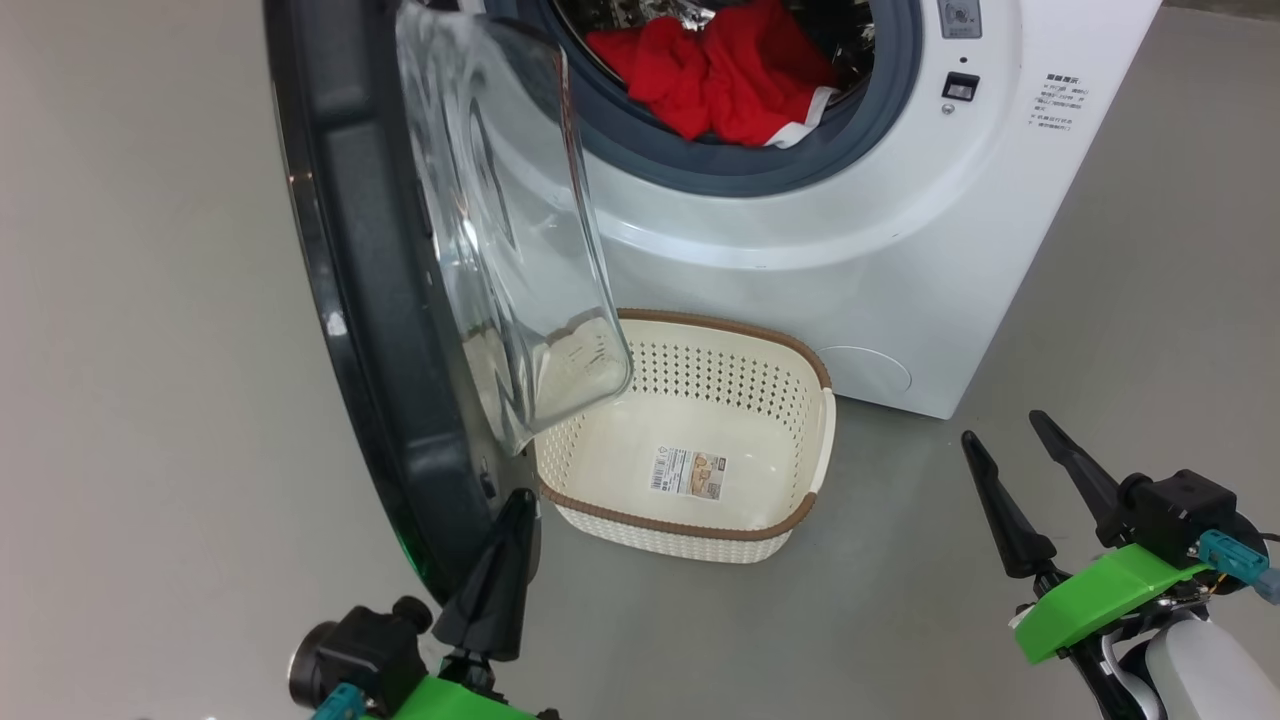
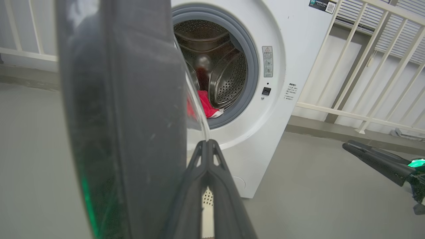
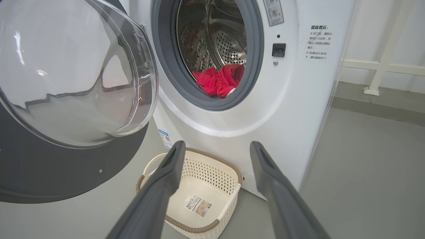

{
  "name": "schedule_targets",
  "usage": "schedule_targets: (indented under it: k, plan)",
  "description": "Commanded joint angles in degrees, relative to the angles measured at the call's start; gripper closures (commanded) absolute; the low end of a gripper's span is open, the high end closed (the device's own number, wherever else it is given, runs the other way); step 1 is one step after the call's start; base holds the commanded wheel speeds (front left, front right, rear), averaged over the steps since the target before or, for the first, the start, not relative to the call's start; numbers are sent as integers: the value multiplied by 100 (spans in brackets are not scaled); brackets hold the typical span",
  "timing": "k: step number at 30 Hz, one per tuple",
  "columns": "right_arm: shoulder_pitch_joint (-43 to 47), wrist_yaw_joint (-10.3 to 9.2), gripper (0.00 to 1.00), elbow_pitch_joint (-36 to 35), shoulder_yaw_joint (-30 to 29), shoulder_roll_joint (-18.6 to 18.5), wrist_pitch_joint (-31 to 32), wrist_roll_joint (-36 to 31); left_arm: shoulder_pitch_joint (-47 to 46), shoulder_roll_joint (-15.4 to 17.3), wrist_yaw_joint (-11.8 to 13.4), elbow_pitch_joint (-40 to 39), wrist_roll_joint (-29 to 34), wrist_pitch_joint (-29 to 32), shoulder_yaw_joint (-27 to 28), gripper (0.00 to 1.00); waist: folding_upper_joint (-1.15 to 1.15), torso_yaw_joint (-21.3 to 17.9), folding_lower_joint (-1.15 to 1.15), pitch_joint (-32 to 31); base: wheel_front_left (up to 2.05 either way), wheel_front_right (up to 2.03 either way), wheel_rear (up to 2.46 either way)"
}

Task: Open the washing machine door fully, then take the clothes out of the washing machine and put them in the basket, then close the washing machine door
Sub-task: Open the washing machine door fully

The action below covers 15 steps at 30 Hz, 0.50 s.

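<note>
Both fingers of the left claw (image 1: pixel 520 505), pinched shut, have the glossy black-rimmed round washing machine door (image 1: pixel 370 330) just left; right claw (image 1: pixel 1003 428) gapes wide.

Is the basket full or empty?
Empty. The basket has a bare bottom with just a paper label; the clothes lie inside the washing machine.

Printed notices on the washing machine (image 3: pixel 298 99), and a label in the basket (image 1: pixel 720 325)

Right of the drum opening, a Chinese notice (image 3: pixel 319 41) is headed "温馨提示" and begins "开门前,请耐心"; its lower lines are too small to read surely. A warning sticker (image 2: pixel 267 61) bears a red triangle sign. A blue sticker (image 3: pixel 165 138) sits low on the machine and a black label (image 2: pixel 320 5) at its top, each carrying a QR code. The paper label (image 1: pixel 688 472) on the basket floor shows a barcode and illegible print.
</note>
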Motion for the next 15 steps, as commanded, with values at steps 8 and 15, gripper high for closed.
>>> schedule_targets:
  k: [8,15]
  plan:
    - [-71,9,0,-212,32,-90,-69,-64,-240,45,14,177,-11,-32,494,100,0,44,0,15,0,0,0]
    - [-87,9,0,-265,19,-104,-69,-104,-170,45,53,153,51,-32,838,100,0,94,0,35,0,0,0]
